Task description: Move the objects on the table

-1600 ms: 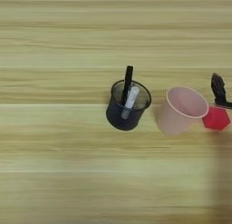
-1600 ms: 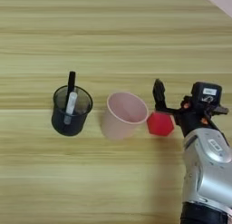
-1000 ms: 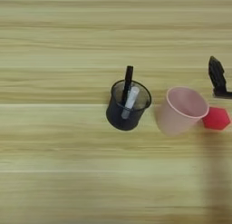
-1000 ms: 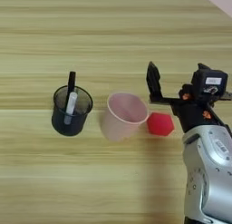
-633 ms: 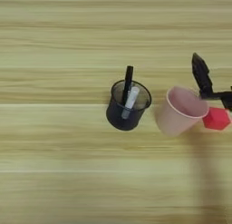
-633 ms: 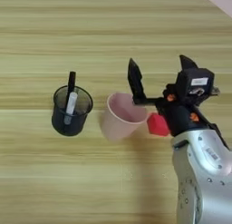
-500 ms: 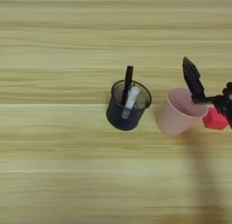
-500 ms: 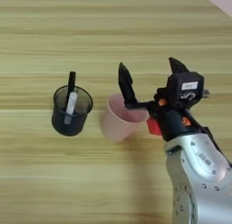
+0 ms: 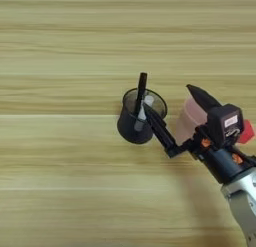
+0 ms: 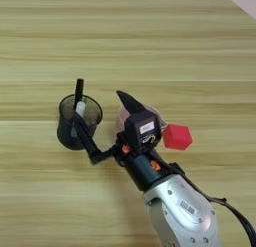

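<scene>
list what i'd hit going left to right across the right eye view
pen cup with its markers → tool, fingers spread → pink cup, mostly hidden behind the tool → red block

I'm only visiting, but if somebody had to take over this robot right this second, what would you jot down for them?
Right pincer: open, fingers spread, one black finger across the front of the pen cup, the other over the pink cup. It holds nothing.
Things: pen cup upright with a black marker and a white one inside; pink cup just right of it, mostly hidden by the pincer; red block on the table, right of the pink cup.
Done: nothing shows as moved.
Left: pick a thing, close on it, move it.
</scene>
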You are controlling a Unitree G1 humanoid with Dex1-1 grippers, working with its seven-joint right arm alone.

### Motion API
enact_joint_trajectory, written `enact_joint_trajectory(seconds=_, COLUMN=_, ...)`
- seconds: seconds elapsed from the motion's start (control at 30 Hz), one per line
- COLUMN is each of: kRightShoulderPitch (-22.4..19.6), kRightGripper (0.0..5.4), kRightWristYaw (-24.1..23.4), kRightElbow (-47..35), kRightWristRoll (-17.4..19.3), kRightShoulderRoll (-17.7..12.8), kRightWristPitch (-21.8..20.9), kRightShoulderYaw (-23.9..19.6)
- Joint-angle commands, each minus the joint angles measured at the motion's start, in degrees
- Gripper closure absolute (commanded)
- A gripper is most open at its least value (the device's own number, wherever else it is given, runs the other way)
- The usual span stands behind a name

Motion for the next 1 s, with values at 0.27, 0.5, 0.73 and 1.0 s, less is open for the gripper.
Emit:
enact_joint_trajectory(seconds=0.27, kRightShoulderPitch=4.4, kRightGripper=0.06, kRightWristYaw=1.0, kRightElbow=-3.6, kRightWristRoll=-2.1, kRightShoulderRoll=-1.7, kRightWristPitch=-0.7, kRightShoulderYaw=2.6)
enact_joint_trajectory(seconds=0.5, kRightShoulderPitch=7.5, kRightGripper=0.06, kRightWristYaw=1.1, kRightElbow=-3.0, kRightWristRoll=-1.6, kRightShoulderRoll=-0.5, kRightWristPitch=-0.2, kRightShoulderYaw=4.8)
enact_joint_trajectory(seconds=0.73, kRightShoulderPitch=8.0, kRightGripper=0.06, kRightWristYaw=0.1, kRightElbow=-0.3, kRightWristRoll=-3.7, kRightShoulderRoll=0.0, kRightWristPitch=0.2, kRightShoulderYaw=6.3)
enact_joint_trajectory(seconds=1.0, kRightShoulderPitch=7.5, kRightGripper=0.06, kRightWristYaw=-1.8, kRightElbow=1.7, kRightWristRoll=-4.3, kRightShoulderRoll=0.9, kRightWristPitch=1.2, kRightShoulderYaw=5.6)
